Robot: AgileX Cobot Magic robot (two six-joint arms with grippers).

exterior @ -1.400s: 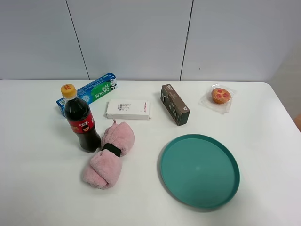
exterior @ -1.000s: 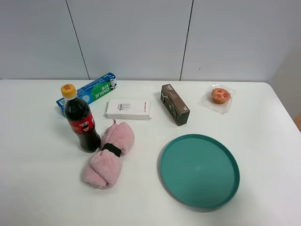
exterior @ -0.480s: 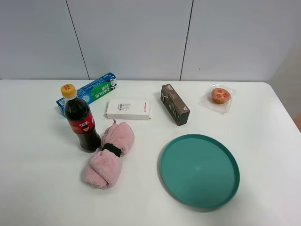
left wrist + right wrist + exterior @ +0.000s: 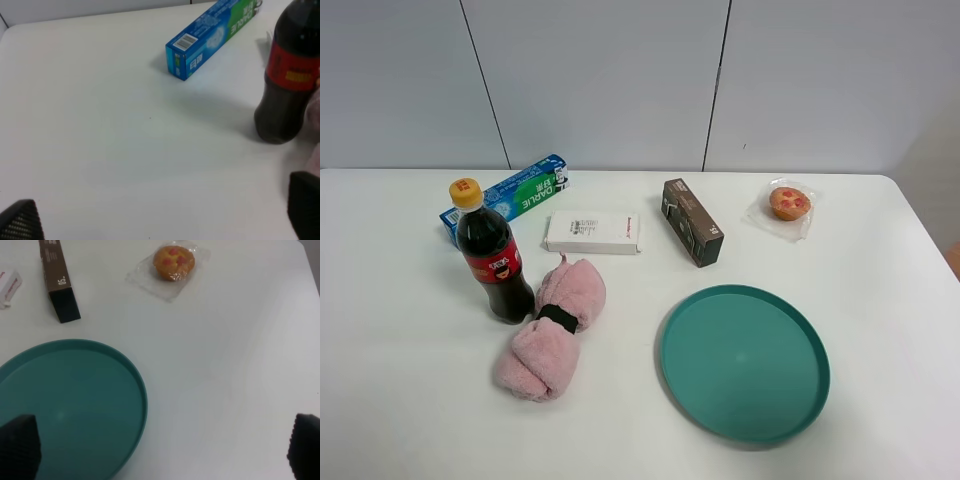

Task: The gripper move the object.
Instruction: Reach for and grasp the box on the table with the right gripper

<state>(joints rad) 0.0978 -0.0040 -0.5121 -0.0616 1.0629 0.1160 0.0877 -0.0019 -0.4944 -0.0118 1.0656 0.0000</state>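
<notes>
The long dark brown carton [image 4: 692,221] with small white print lies flat at the back middle of the white table, behind the teal plate [image 4: 744,361]. It also shows in the right wrist view [image 4: 57,282]. Neither arm shows in the exterior high view. My left gripper [image 4: 162,215] is open and empty over bare table near the cola bottle [image 4: 287,85]; only its fingertips [image 4: 20,222] show. My right gripper [image 4: 161,447] is open and empty high up in front of the plate, well short of the carton.
A flat white box [image 4: 593,232], a blue-green toothpaste carton [image 4: 506,197], a cola bottle [image 4: 492,253] and a rolled pink towel [image 4: 552,327] lie on the left. A wrapped muffin [image 4: 788,204] sits at the back right.
</notes>
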